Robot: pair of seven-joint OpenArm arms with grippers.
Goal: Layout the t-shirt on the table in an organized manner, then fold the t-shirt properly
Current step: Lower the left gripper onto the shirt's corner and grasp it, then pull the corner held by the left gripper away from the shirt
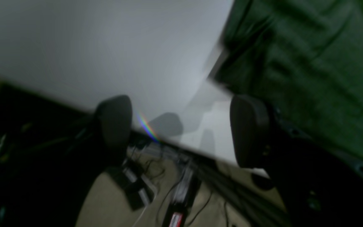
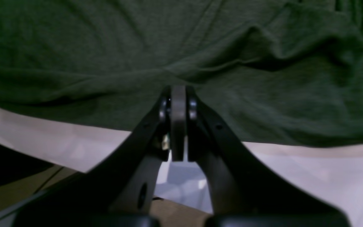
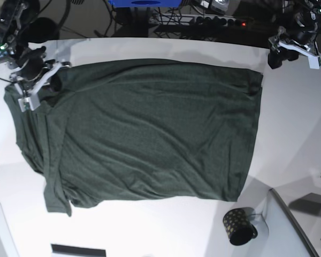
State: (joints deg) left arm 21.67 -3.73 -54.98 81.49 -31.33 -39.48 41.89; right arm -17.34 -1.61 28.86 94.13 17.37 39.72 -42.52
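Layout is looking largely done: the t-shirt (image 3: pixel 150 128) is lying spread across the white bench (image 3: pixel 289 118), with a strip along its near edge and cloth at one end doubled over, so folding is what I judge remains. The left end effector (image 1: pixel 181 130) is hanging with its jaws wide and empty, bare bench under it and the shirt's edge just off to one side of its fingers. The right end effector (image 2: pixel 178 94) is pinching soft green fabric at the shirt's edge, jaws narrow, cloth bunching ahead of its tips. The knit is looking matte, limp and shallowly creased; the bench is looking smooth and hard.
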